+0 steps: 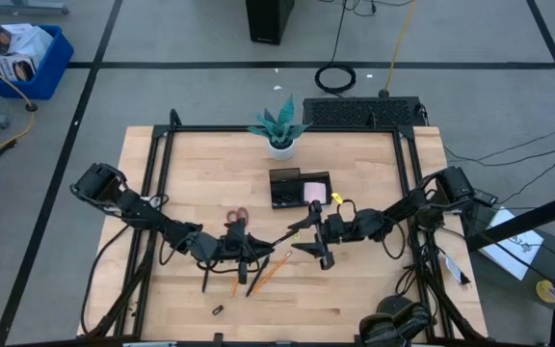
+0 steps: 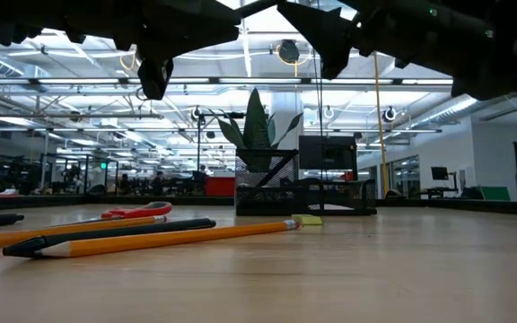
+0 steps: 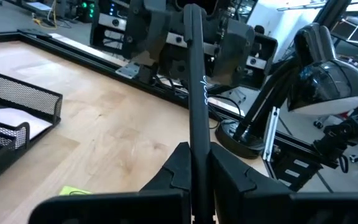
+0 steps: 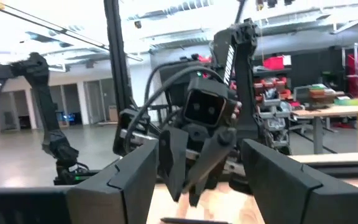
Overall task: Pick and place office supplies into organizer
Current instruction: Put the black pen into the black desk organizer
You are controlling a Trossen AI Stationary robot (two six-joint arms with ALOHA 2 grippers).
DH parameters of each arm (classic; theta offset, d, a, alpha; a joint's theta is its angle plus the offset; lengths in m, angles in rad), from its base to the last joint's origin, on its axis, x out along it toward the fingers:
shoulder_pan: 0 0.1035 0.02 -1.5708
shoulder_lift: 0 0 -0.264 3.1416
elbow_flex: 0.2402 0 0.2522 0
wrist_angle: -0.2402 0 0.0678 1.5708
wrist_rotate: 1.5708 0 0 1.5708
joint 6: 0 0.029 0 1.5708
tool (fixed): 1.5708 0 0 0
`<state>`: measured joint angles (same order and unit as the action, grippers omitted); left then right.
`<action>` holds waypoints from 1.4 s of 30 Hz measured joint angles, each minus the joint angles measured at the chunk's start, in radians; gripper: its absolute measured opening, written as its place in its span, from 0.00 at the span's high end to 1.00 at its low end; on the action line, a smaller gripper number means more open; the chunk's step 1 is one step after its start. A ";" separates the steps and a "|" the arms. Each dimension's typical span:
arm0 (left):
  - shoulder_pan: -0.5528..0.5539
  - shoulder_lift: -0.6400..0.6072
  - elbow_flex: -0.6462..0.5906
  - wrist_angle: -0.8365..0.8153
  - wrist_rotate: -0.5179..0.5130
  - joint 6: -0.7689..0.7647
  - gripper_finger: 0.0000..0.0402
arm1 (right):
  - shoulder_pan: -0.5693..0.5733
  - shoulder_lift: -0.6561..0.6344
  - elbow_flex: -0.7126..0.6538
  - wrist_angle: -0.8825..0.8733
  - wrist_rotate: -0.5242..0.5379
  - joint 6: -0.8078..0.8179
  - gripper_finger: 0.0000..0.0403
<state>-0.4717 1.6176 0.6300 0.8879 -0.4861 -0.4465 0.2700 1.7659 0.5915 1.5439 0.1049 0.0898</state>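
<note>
Nearest the low camera: orange pencil and spare black pen, flat on the table.

Left gripper: clamped shut on the held black pen near one end. Holds it clear of the table, free end aimed toward 2 o'clock in the high view.

Right gripper: jaws wide, empty, just beside that free end.

Organizer: at 12 o'clock from both grippers, near.

Handling, as judged:
- Treat the pen as light, stiff and smooth-barrelled; expect it to twist or slide in a loose pinch.
- Grip across the barrel, close to mid-length.
- Avoid the tip end.
- Apply modest force only; no fragility apparent.
</note>
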 joint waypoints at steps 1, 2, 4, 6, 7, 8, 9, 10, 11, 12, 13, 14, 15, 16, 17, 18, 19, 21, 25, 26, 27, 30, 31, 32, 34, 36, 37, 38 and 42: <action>0.000 0.000 0.000 0.000 0.000 0.000 0.93 | -0.002 0.000 0.002 0.004 -0.007 -0.004 0.46; 0.000 0.000 0.000 0.000 0.000 0.000 0.92 | -0.002 0.000 0.002 0.011 -0.010 -0.008 0.46; 0.000 0.000 0.000 0.000 0.000 0.000 0.90 | -0.002 0.000 0.002 0.023 -0.010 -0.002 0.48; 0.000 0.000 0.000 0.000 0.000 0.000 0.89 | -0.007 -0.001 0.002 0.022 -0.006 0.003 0.50; 0.000 0.000 0.000 0.000 0.000 0.000 0.89 | -0.009 0.000 0.002 0.019 -0.006 0.006 0.51; 0.000 0.000 0.000 0.000 0.000 0.000 0.90 | -0.013 0.000 0.002 0.015 -0.006 0.013 0.52; 0.000 0.000 0.000 0.000 0.000 0.000 0.90 | -0.016 0.000 0.002 0.015 -0.006 0.024 0.54; 0.000 0.000 0.000 0.000 0.000 0.000 0.91 | -0.022 0.000 0.002 0.015 -0.006 0.031 0.55; 0.000 0.000 0.000 0.000 0.000 0.000 0.92 | -0.024 0.000 0.002 0.014 -0.006 0.036 0.57; 0.000 0.000 0.000 0.000 0.000 0.000 0.93 | -0.029 0.000 0.002 0.012 -0.007 0.040 0.58; 0.000 0.000 0.000 0.000 0.000 0.000 0.93 | -0.032 0.000 0.002 0.010 -0.011 0.041 0.59; 0.000 0.000 0.000 0.000 -0.001 0.000 0.93 | -0.035 0.000 0.002 0.009 -0.030 0.041 0.60; 0.000 0.000 0.000 0.000 -0.001 -0.001 0.92 | -0.037 0.000 0.002 0.008 -0.047 0.049 0.62; 0.000 0.000 0.000 0.000 -0.001 -0.001 0.91 | -0.041 0.000 0.002 0.008 -0.058 0.057 0.63; 0.000 0.000 0.000 0.000 -0.001 -0.001 0.90 | -0.043 0.000 0.002 0.004 -0.059 0.067 0.65; 0.000 0.000 0.000 0.000 -0.001 0.000 0.89 | -0.045 0.000 0.002 -0.002 -0.060 0.072 0.66; 0.000 0.000 0.000 0.000 -0.001 0.000 0.88 | -0.047 0.000 0.002 -0.004 -0.059 0.073 0.68; 0.000 0.000 0.000 0.000 -0.004 0.000 0.88 | -0.048 0.000 0.002 -0.003 -0.059 0.068 0.71; 0.000 0.000 0.000 -0.003 -0.004 0.000 0.90 | -0.047 0.000 0.002 -0.001 -0.061 0.057 0.79; 0.000 0.000 0.000 -0.003 -0.004 0.000 0.91 | -0.047 0.000 0.002 -0.001 -0.063 0.057 0.80; 0.000 0.000 0.000 -0.003 -0.004 0.000 0.92 | -0.047 0.000 0.002 0.000 -0.073 0.056 0.82; 0.000 0.000 0.000 -0.003 -0.003 0.000 0.92 | -0.048 0.000 0.002 0.000 -0.090 0.056 0.87; 0.000 0.000 0.000 -0.004 -0.003 0.000 0.92 | -0.048 0.000 0.002 0.000 -0.098 0.055 0.89; 0.000 0.000 0.000 -0.004 -0.001 0.000 0.91 | -0.048 0.000 0.002 0.000 -0.107 0.054 0.90; 0.000 0.000 0.000 -0.004 -0.002 0.000 0.88 | -0.048 0.000 0.002 0.000 -0.108 0.051 0.92; 0.000 0.000 0.000 -0.004 0.012 -0.008 0.84 | -0.048 0.000 0.002 0.000 -0.110 0.047 0.92; 0.001 0.000 0.000 -0.004 0.027 -0.008 0.82 | -0.047 0.000 0.002 -0.001 -0.111 0.047 0.91; 0.003 0.000 0.000 -0.004 0.041 -0.009 0.81 | -0.047 0.000 0.002 -0.001 -0.112 0.047 0.91; 0.008 0.000 0.000 -0.014 0.067 -0.063 0.75 | -0.048 0.000 0.002 -0.002 -0.110 0.025 0.90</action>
<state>-0.4633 1.6180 0.6300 0.8742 -0.4191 -0.5091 0.2223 1.7657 0.5938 1.5420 -0.0049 0.1151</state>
